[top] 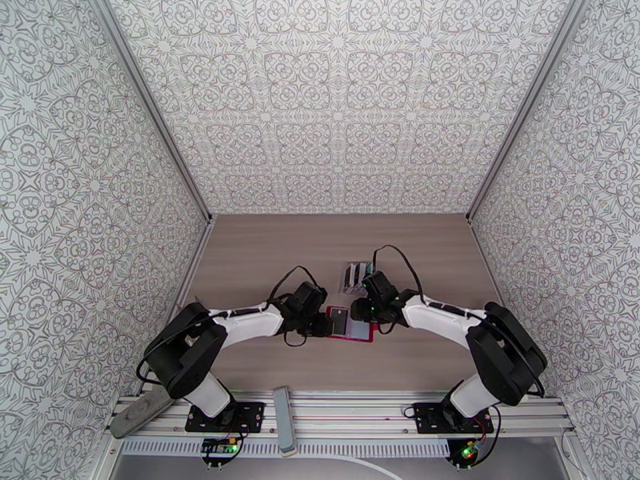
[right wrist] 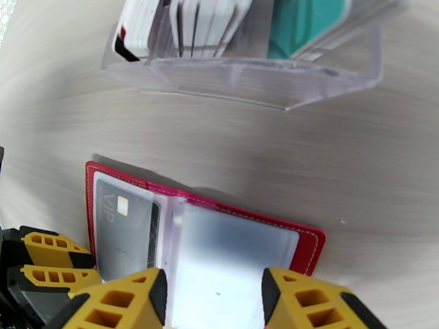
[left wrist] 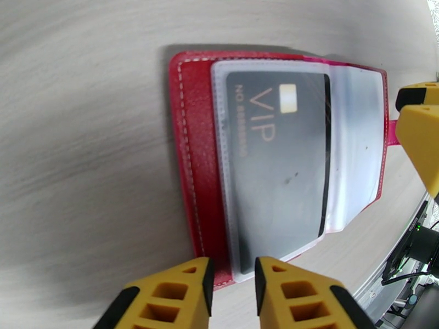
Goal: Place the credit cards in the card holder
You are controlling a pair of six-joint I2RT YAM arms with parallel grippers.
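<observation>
Credit cards in tray beyond card holder, toward table far edge; right gripper nearer, fingers apart; left gripper hold indeterminate.

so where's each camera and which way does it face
Top external: above and behind the arms, facing down at the table; both arms, left tool and right tool at the card holder.
Left wrist: on the left arm, facing down at the open card holder; own yellow fingers at bottom.
Right wrist: on the right arm, facing card holder and clear card tray; own fingers at bottom.
Shared: both wrist views show the black VIP card pocketed.
</observation>
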